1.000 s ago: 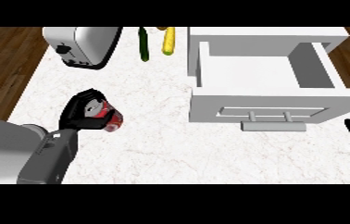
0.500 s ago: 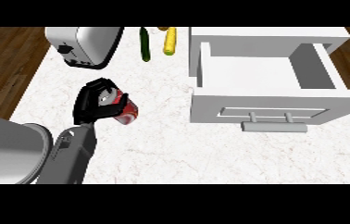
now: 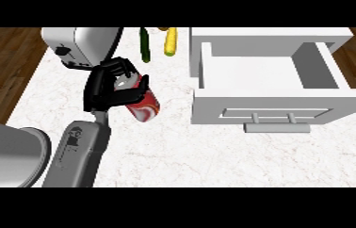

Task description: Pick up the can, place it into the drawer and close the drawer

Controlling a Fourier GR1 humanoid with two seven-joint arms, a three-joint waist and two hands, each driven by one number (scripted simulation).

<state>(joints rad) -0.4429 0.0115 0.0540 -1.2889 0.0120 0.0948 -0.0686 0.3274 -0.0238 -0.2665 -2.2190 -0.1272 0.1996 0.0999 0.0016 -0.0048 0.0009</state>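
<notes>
The can [image 3: 141,104] sat tilted in the left hand [image 3: 106,88], fingers curled round it, forearm angled upward; the open drawer [image 3: 268,110] lay to its right.

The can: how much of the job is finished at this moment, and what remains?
Done: the left hand is curled round the red can, so the pick is made. In hand: carrying it toward the drawer, which stands open to the can's right. Left: putting the can inside and closing the drawer.
</notes>
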